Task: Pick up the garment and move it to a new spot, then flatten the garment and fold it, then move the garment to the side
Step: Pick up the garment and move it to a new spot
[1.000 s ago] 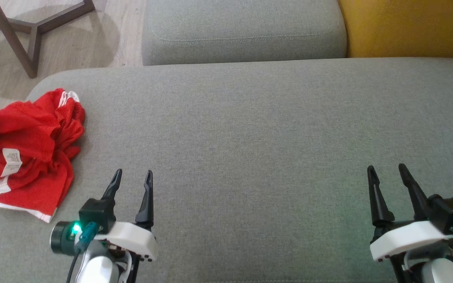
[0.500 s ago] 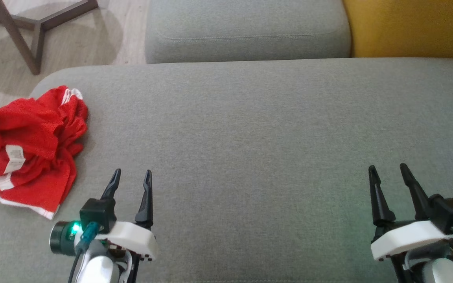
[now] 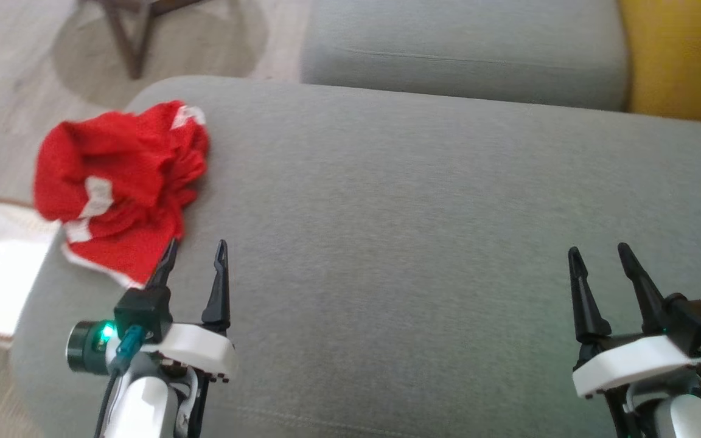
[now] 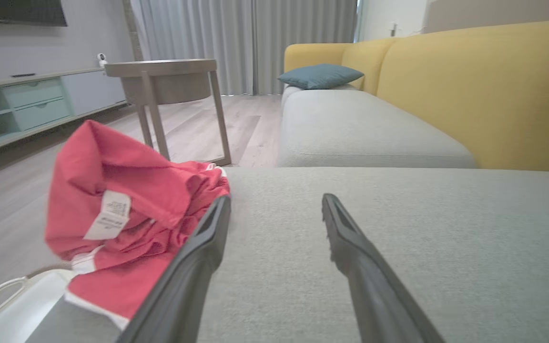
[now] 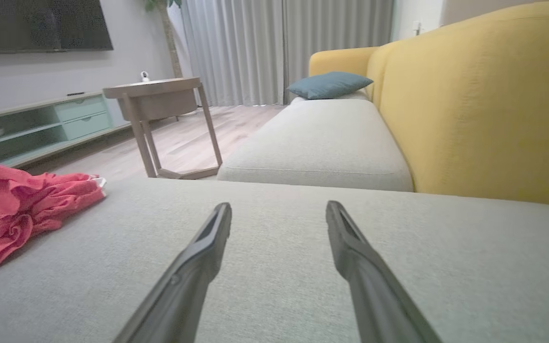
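One red garment (image 3: pixel 119 176) here, plus my two grippers: left gripper (image 3: pixel 197 243) and right gripper (image 3: pixel 597 249). One side table (image 4: pixel 162 71), one blue pillow (image 4: pixel 320 76).

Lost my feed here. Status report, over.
Left gripper open, empty, tips beside red garment. Right gripper open, empty, over bare cushion. Garment crumpled at cushion's left end. Nothing blocking.

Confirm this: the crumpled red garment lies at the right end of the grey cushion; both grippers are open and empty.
Wrong side: the head view shows the red garment at the left end of the grey cushion, beside the left gripper. It and the right gripper are open and empty.
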{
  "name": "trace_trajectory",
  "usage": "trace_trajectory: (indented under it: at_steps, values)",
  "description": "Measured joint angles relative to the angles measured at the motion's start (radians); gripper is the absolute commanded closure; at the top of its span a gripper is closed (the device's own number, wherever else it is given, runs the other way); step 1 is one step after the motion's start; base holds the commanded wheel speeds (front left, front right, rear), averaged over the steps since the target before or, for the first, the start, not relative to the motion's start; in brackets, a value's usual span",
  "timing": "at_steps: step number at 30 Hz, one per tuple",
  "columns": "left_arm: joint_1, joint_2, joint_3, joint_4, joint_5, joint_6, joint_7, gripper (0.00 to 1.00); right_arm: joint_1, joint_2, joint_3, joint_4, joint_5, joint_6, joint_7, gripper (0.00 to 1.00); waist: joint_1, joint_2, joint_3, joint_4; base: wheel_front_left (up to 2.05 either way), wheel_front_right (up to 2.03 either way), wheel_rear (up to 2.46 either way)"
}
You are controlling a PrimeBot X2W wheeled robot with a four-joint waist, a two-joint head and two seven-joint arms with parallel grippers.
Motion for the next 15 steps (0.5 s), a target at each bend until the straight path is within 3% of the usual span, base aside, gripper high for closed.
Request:
trace_trajectory:
  at_steps: [15]
  values:
    - [0.001, 0.009, 0.036, -0.01, -0.003, 0.008, 0.0, 0.0, 0.0, 0.001, 0.029, -0.036, -0.001, 0.0, 0.021, 0.0, 0.0, 0.0, 0.002, 0.194, 0.0, 0.0, 0.0]
